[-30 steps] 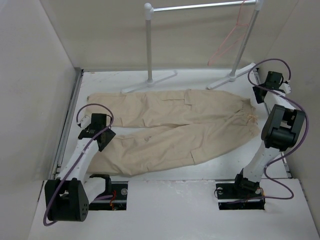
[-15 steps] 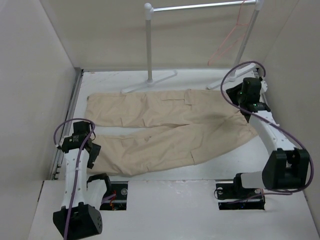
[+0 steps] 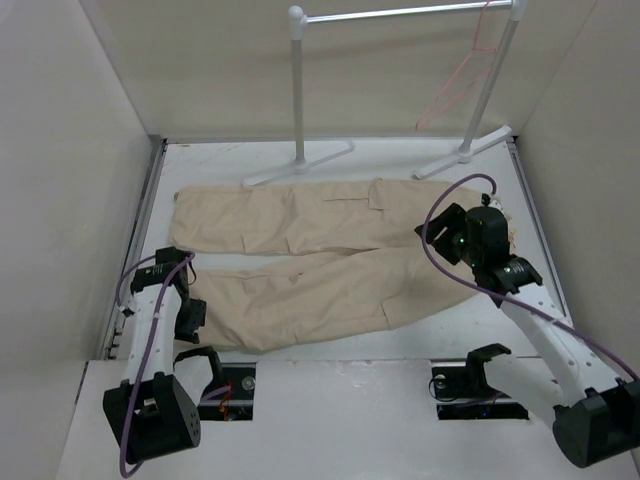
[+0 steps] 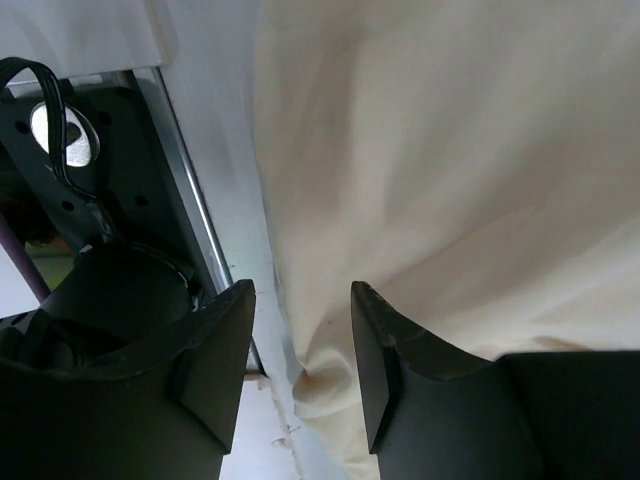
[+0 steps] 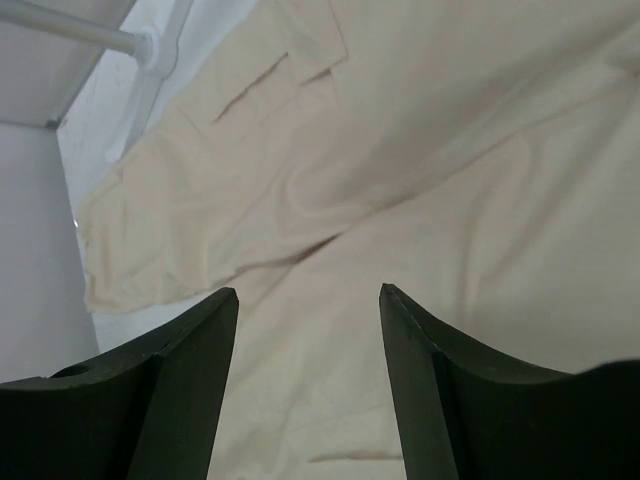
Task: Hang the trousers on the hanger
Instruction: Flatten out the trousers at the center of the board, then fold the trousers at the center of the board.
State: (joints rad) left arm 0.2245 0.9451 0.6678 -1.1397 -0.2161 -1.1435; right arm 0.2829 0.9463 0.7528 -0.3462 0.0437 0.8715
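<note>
The beige trousers (image 3: 330,250) lie spread flat across the table, waist to the right and both legs running left. My left gripper (image 3: 192,322) is open at the near leg's left cuff. In the left wrist view the cuff's folded edge (image 4: 330,375) lies between the open fingers of that gripper (image 4: 302,340). My right gripper (image 3: 443,232) is open and empty, over the trousers near the waist. In the right wrist view it (image 5: 308,300) hovers above the cloth (image 5: 420,150). The pink-red wire hanger (image 3: 455,85) hangs on the rack's bar at the back right.
A white pipe garment rack (image 3: 298,90) stands at the back, its feet (image 3: 465,152) on the table beside the trousers. One foot pipe shows in the right wrist view (image 5: 70,25). Walls close in left, right and back. The left arm's base (image 4: 90,200) sits beside the cuff.
My right arm has swung from the back right corner forward and left to over the waist. My left gripper has come forward to the near leg's cuff.
</note>
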